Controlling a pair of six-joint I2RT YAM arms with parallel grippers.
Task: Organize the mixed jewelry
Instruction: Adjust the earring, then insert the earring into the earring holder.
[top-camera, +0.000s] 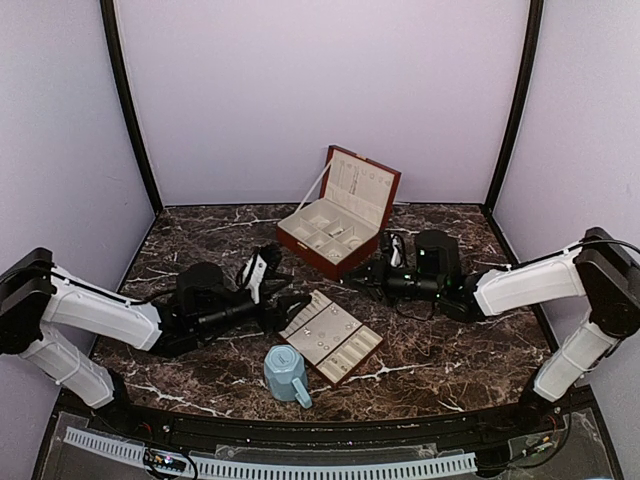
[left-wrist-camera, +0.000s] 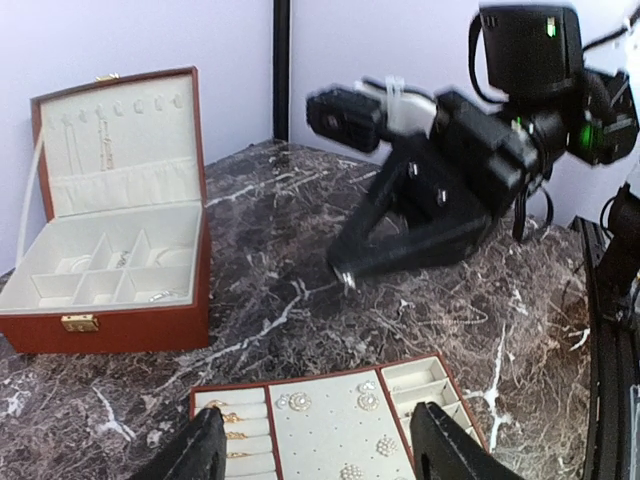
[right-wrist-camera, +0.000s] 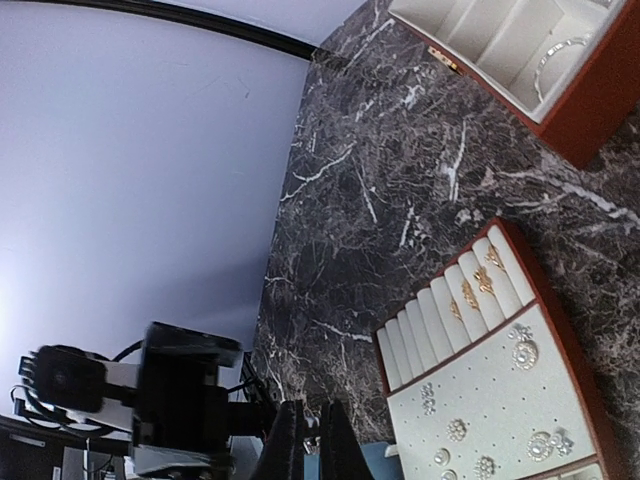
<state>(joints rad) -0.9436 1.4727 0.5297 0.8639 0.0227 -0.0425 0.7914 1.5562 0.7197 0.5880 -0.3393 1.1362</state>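
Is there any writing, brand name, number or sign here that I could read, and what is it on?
None can be read.
The brown jewelry box, the cream-lined tray and the light-blue mug show no lettering.
The small green lights on the right arm spell nothing.

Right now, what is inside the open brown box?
In the box, cream compartments hold a thin silvery hoop and tiny silvery bits; its front wall hides part of the nearest compartments' floors.
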